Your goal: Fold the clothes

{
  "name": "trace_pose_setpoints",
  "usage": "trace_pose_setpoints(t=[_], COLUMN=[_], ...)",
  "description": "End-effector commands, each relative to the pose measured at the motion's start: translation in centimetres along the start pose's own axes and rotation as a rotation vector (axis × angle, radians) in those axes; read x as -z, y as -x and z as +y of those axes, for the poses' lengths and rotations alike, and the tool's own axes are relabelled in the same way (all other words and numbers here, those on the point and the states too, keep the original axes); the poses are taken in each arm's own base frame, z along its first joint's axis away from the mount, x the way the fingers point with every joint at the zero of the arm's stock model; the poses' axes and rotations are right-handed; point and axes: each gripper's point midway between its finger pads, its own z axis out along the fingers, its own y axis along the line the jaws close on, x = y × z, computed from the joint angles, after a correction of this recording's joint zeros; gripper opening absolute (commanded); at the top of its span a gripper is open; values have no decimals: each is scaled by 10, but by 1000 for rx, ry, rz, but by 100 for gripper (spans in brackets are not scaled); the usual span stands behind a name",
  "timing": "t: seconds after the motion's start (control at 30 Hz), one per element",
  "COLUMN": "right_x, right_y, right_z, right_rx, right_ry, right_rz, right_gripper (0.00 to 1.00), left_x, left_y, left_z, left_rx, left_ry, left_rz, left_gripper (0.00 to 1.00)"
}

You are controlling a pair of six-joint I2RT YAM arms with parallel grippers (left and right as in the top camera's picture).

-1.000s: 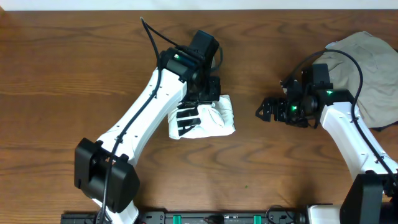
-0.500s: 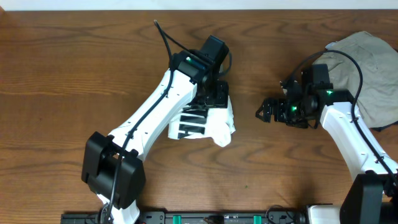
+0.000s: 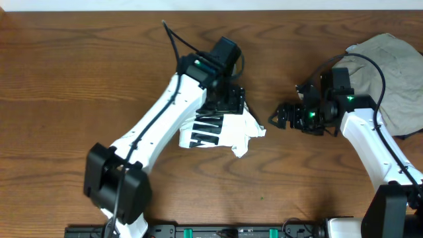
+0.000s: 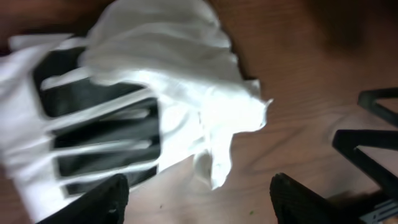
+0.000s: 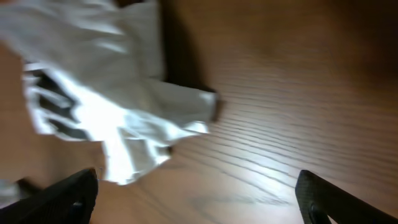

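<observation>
White shirt [image 3: 221,132] looser than second ago, corner now flared toward 3 o'clock. Left hand [image 3: 228,102] spread above it, right hand [image 3: 276,119] spread, starting to move. Fold unfinished.

1. Our left arm [image 3: 158,125] stretches forward and rightward, and our left gripper [image 3: 228,103] points downward with its fingers [image 4: 106,198] spread wide, gripping nothing.
2. Our right arm [image 3: 373,149] reaches forward, then turns inward at the wrist; our right gripper [image 3: 277,118] faces leftward, fingers [image 5: 65,194] even wider apart.

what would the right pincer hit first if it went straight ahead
Likely the white shirt, its loose corner; only bare table separates it from the right pincer, height unclear.
</observation>
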Motion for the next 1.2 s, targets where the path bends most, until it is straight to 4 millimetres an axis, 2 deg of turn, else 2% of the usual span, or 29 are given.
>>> trace_pose_setpoints(t=[0.0,0.13,0.17,0.2,0.3,0.37,0.47,0.53,0.7,0.83,1.0,1.17], right_x=[3,7,7,6,2,-2,-7,-15,-42,-64,-89,-113], right_y=[-4,-3,-3,-3,-2,0,4,7,2,-5,-1,3], right_z=[41,69,74,81,99,114,139,150,152,144,128,119], right_rx=[36,90,107,131,163,185,234,229,204,164,138,123], right_ry=[225,360,380,398,431,452,484,453,326,276,234,231], right_rz=[28,27,25,21,18,8,-21,-50,-65,-24,-4,7], right_gripper=[97,91,86,78,45,29,16,8,3,1,1,1], left_x=[47,65,69,73,83,86,83,76,45,16,-3,-13], left_y=[12,7,6,5,4,4,-1,-7,-22,-29,-36,-36], left_z=[29,75,87,97,128,131,109,103,93,103,112,109], left_rx=[50,195,232,264,363,370,278,265,220,265,274,245], left_ry=[34,67,73,77,88,32,-114,-129,-124,-118,-115,-120], left_rz=[-99,-71,-64,-61,-57,-43,-1,28,91,113,125,113], left_gripper=[76,76,76,76,76,76,76,76,76,76,76,76])
